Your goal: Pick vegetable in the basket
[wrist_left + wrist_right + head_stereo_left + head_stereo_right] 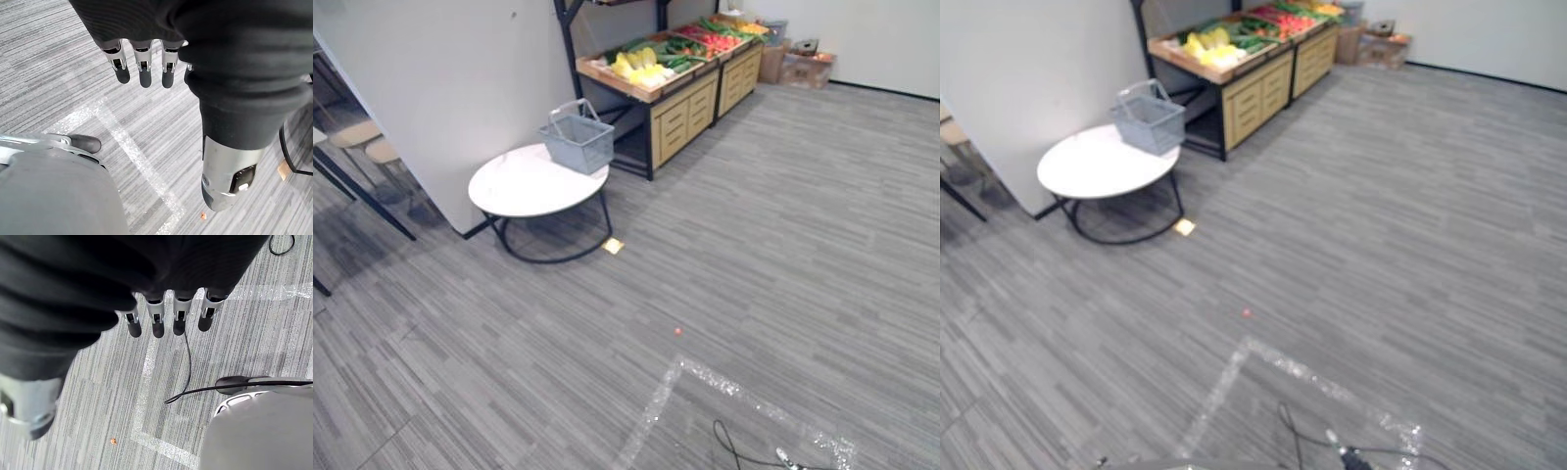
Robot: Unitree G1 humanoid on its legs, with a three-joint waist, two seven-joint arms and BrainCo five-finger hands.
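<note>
A grey wire basket (578,139) with its handle up stands on the far edge of a round white table (524,186). Behind it a wooden produce stand (658,74) holds yellow, green and red vegetables (641,67). My left hand (142,61) hangs over the grey carpet with straight fingers and holds nothing. My right hand (168,316) hangs the same way, its fingers straight and empty. Both hands are far from the table and the stand.
A white wall panel (440,78) rises left of the table. Cardboard boxes (803,67) sit at the stand's far end. A yellow note (613,246) and a small orange speck (677,331) lie on the carpet. Silver tape lines (656,411) mark the floor close by.
</note>
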